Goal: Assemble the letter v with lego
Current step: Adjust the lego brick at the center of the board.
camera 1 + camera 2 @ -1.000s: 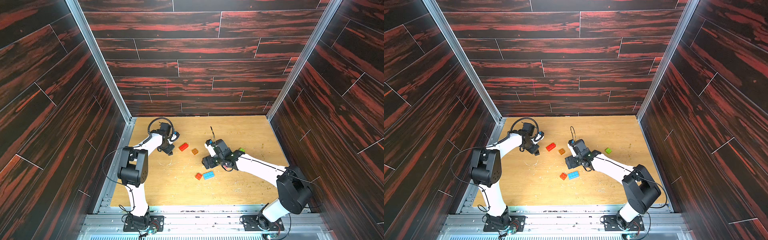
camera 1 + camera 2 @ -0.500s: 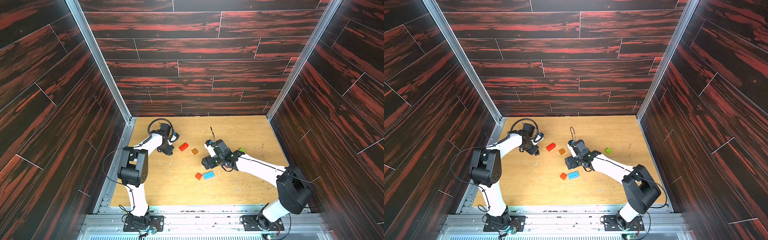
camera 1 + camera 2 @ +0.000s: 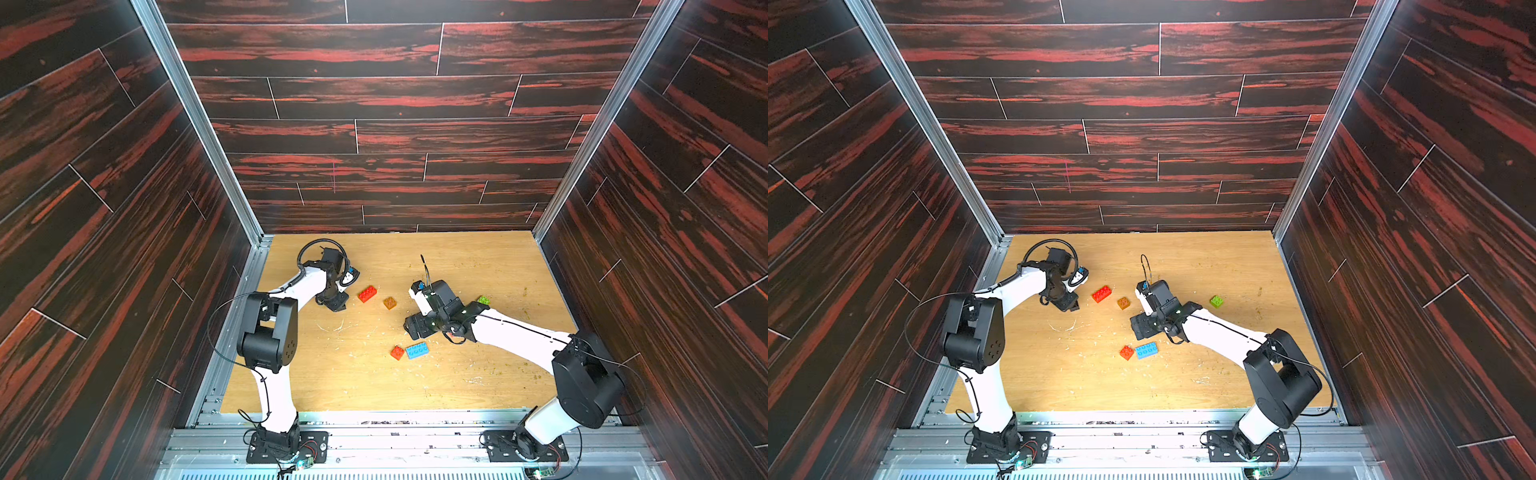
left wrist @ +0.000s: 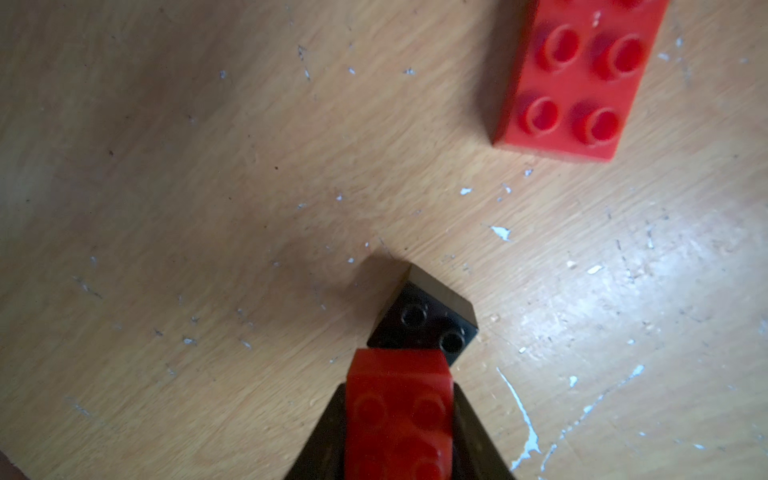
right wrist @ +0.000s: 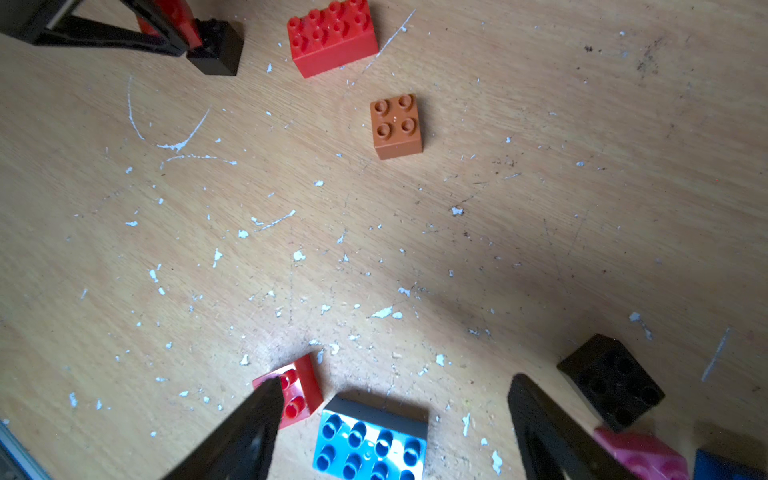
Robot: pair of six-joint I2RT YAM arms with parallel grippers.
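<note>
The held red brick (image 4: 399,424) is in the left jaws, which are shut tight on its two sides. Its front end sits over a black brick (image 4: 424,320) that lies on the counter (image 3: 457,374). The two look like they touch, but I cannot tell if the red one is pushed down onto the bumps yet. Just beside them lies the long red brick (image 3: 367,293), and an orange-brown brick (image 3: 390,303) is near that. A green brick (image 3: 483,299) lies well apart, on the far side of the right arm (image 3: 519,336). Nearer the front, a little red brick (image 5: 299,390) lies just beside the long light blue brick (image 5: 370,444). The right jaws hang wide open over these two and hold nothing. Close by are a second black brick (image 5: 611,382), a pink brick (image 5: 640,457) and a bit of a dark blue brick (image 5: 727,467). The left arm has sunk slightly in the last second: the right arm and all the loose bricks are in the same spots. So I think the left arm (image 3: 299,286) is slowly lowering the red brick at the joining step. The V looks only just begun, since most bricks lie loose.
</note>
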